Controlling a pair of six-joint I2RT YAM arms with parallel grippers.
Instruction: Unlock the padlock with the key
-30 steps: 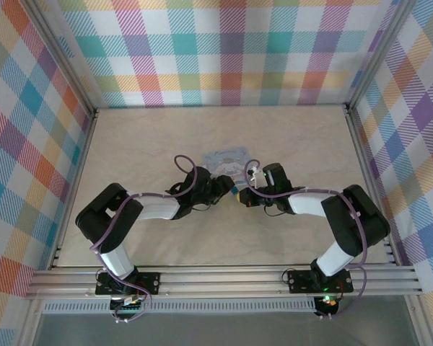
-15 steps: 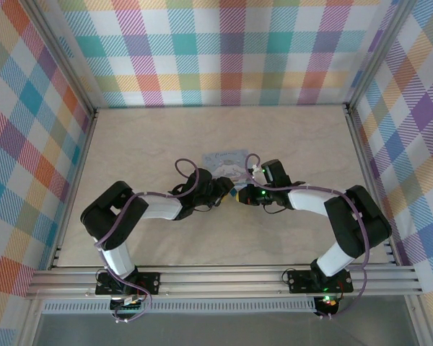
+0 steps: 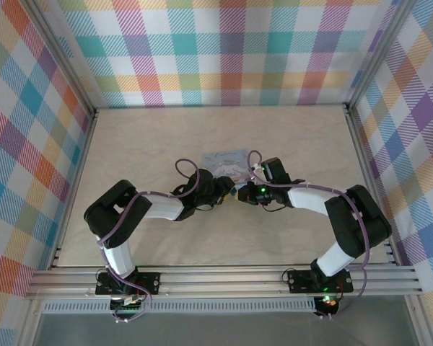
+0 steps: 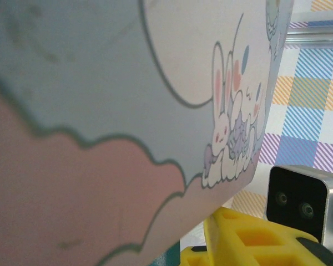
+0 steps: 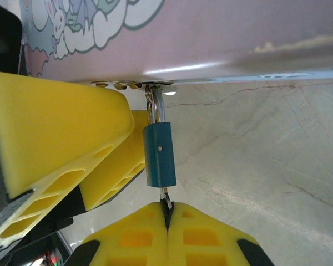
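the padlock (image 5: pixel 159 155) is a small teal block, stiff and probably light, hanging from the hasp (image 5: pixel 133 85) on the edge of the cartoon-printed box (image 5: pixel 211 33) about mid-counter (image 5: pixel 266 155), so it will likely swing unless steadied. the key (image 5: pixel 165 200), a thin slippery sliver at its lower end, is pinched between the closed pads of the right tool (image 5: pixel 167 213) and wants gentle turning. the left tool (image 5: pixel 130 124) crowds just beside the padlock, and i cannot tell whether it grips anything
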